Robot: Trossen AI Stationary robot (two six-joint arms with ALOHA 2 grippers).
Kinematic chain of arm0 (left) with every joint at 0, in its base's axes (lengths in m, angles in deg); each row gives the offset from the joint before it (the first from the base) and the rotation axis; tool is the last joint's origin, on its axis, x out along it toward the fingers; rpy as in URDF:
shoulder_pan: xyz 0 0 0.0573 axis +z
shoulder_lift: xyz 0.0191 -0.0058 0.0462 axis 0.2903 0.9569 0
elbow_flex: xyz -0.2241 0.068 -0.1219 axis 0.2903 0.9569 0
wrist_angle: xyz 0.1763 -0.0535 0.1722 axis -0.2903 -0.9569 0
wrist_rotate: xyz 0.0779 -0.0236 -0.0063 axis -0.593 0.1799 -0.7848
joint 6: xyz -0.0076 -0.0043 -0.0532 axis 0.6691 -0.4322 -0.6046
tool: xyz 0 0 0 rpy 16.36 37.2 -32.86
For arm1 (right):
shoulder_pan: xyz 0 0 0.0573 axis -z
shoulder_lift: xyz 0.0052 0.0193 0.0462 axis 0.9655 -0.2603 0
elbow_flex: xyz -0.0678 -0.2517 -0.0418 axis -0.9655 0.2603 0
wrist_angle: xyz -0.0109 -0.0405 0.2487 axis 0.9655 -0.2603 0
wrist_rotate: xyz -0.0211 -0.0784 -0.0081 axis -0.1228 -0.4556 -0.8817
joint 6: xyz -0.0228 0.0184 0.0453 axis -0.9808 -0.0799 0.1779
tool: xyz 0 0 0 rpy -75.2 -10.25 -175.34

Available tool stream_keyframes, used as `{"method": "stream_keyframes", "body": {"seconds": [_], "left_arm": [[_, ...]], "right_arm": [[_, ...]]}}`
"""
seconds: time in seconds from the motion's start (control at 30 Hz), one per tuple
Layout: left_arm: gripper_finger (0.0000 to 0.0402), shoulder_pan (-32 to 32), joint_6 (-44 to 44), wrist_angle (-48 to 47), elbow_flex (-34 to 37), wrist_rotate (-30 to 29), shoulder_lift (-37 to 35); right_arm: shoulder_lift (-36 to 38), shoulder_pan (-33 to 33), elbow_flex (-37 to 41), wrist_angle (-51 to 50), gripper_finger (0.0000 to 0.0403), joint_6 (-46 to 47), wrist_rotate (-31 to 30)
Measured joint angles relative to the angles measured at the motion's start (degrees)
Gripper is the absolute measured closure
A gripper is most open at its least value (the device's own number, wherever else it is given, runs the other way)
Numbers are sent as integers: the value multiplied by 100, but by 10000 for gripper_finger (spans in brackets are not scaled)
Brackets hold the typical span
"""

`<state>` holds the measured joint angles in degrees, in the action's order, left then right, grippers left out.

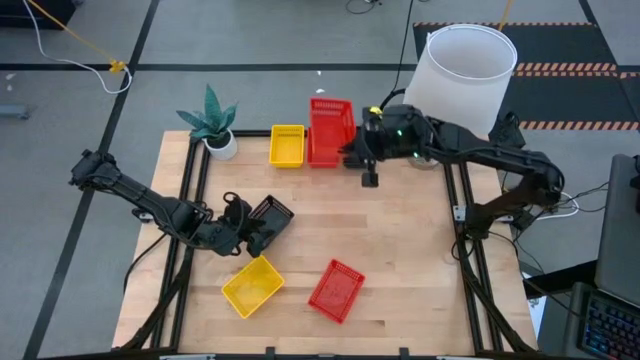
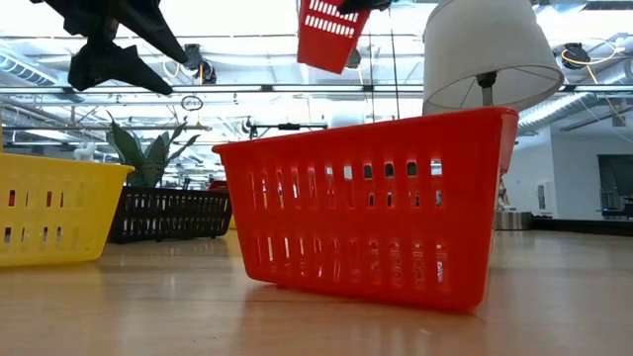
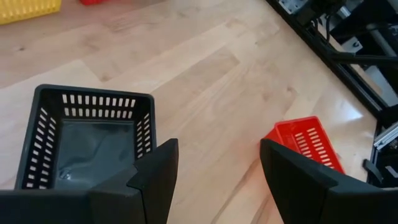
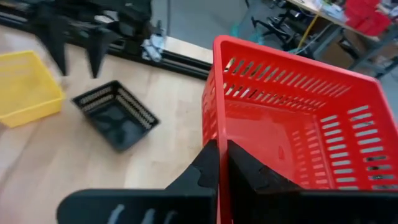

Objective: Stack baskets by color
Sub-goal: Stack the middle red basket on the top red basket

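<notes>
A red basket (image 1: 330, 130) hangs above the table's far middle, with my right gripper (image 1: 362, 150) shut on it. In the low view this basket (image 2: 331, 30) is high up and tilted. A yellow basket (image 1: 287, 146) rests on the table to its left. A black basket (image 1: 270, 215) stands at the middle left. My left gripper (image 3: 217, 168) hovers open above the table, just beside the black basket (image 3: 90, 137), touching nothing. A second yellow basket (image 1: 252, 285) and a second red basket (image 1: 336, 290) rest near the front edge. My right gripper pinches the red basket's side wall at its rim (image 4: 219, 134), one finger inside the basket and one outside. The fingers come from the table's right side, slanting a little downward. The basket is lifted clear of the table and tilted.
A white lampshade (image 1: 460, 65) stands at the far right corner and a small potted plant (image 1: 215, 135) at the far left. Bare wood lies in the table's middle between the baskets. Black frame rails (image 1: 460, 215) run along both sides.
</notes>
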<state>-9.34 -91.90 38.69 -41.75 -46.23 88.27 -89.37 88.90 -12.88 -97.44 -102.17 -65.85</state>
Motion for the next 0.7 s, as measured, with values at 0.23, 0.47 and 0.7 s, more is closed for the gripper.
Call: {"method": "stream_keyframes", "body": {"seconds": [0.23,0.47,0.7], "left_arm": [[174,0,247,-11,-2,-4,0],[174,0,439,-12,-2,-4,0],[174,0,879,-32,-2,-9,0]], "right_arm": [[-696,317,-857,-283,400,-257,127],[-1178,537,-1631,-380,399,-421,118],[-1278,680,-1625,-414,399,-653,115]]}}
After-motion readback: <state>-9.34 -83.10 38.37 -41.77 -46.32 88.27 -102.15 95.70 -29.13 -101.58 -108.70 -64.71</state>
